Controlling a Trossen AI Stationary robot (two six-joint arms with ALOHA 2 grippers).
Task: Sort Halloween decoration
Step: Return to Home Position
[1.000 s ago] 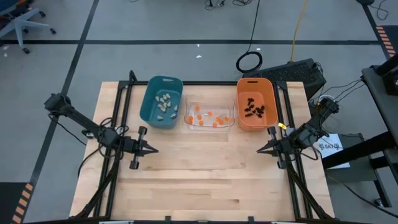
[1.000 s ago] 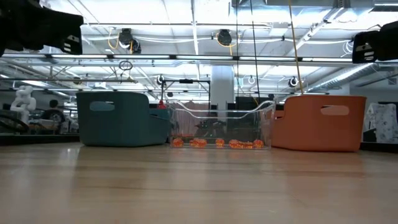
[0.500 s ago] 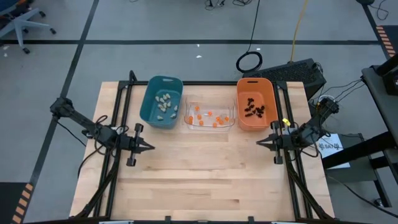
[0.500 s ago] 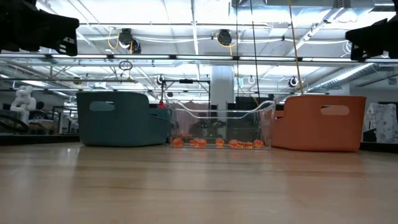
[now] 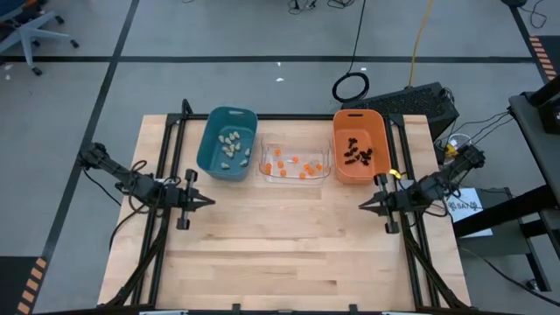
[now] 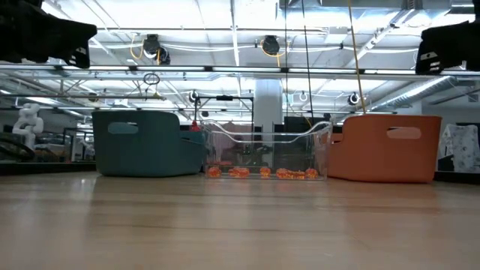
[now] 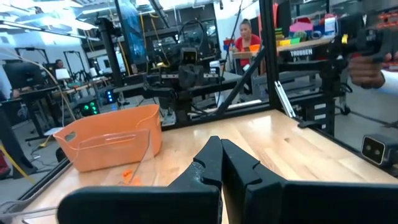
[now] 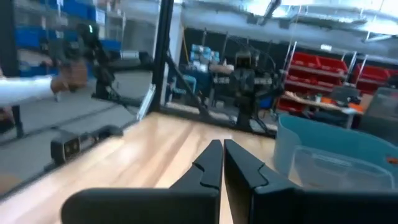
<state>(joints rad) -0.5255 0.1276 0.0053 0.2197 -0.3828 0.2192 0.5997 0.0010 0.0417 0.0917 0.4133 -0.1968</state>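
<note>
Sorting looks done: pale lumps point(image 5: 230, 145) are sitting in the teal bin point(image 5: 208, 159), orange balls point(image 5: 294, 163) in the clear bin point(image 5: 295, 179), black spiders point(image 5: 356, 154) in the orange bin point(image 5: 359, 115), upper middle. With no trinkets showing on the worktop point(image 5: 280, 249), the left gripper point(image 5: 207, 201) and right gripper point(image 5: 363, 207) are hovering at mid-left and mid-right, fingers pinched together, empty.

A light wooden table point(image 5: 289, 254) of glued plank strips carries everything; three plastic bins stand directly on it in a row across its far part; the teal bin point(image 5: 219, 169) is at the left, the clear bin point(image 5: 295, 176) in the middle, the orange bin point(image 5: 359, 175) at the right; the clear one sits close between its neighbours; a black metal frame point(image 5: 293, 116) runs along the table's far edge and down both sides; all three bins rest flat and upright.
</note>
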